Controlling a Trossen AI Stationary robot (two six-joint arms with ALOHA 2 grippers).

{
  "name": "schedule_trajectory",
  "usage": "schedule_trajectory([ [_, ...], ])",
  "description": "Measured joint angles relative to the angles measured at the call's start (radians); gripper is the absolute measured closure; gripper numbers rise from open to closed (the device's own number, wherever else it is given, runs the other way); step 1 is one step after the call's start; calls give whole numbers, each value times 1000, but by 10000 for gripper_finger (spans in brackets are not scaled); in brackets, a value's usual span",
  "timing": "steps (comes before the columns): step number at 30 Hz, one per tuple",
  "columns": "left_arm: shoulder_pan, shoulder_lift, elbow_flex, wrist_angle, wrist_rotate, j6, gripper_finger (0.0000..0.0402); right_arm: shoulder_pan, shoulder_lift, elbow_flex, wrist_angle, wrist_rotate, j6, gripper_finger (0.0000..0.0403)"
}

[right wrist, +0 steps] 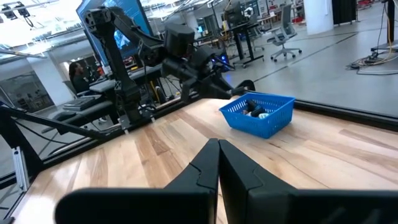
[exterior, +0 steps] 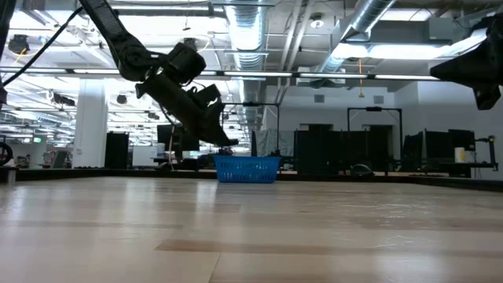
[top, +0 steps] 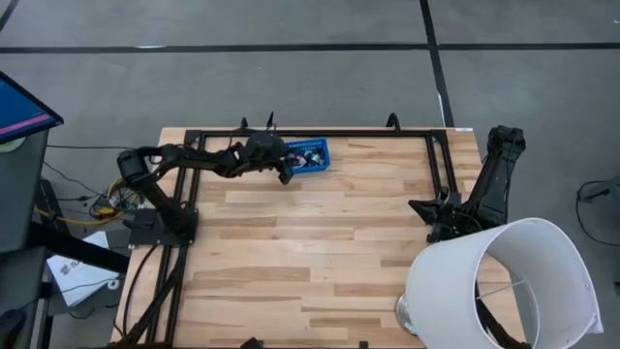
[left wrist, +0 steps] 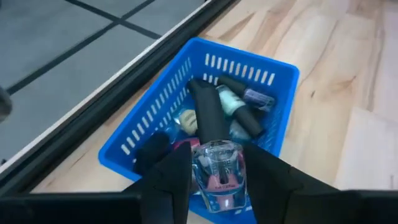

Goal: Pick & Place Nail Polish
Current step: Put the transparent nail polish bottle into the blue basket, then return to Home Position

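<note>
A nail polish bottle (left wrist: 219, 176), clear-bodied with pinkish liquid and a long dark cap, sits clamped between the fingers of my left gripper (left wrist: 217, 180), held above the blue basket (top: 308, 155) at upper centre of the high view. More bottles (left wrist: 239, 106) lie inside; how many, I can't quite make out. My right gripper (right wrist: 217, 163), fingers pressed together, waits at the table's right edge.
</note>
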Motion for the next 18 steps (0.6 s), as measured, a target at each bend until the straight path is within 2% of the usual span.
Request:
schedule_trajectory([
  [6,0,0,0,-3,-1,2,240,0,0,0,0,0,0,403],
  [13,0,-5,0,-2,2,2,243,0,0,0,0,0,0,403],
  [15,0,-40,-2,-13,11,-6,240,-1,0,0,0,0,0,403],
  [18,0,-161,-2,-19,18,-24,236,0,0,0,0,0,-1,403],
])
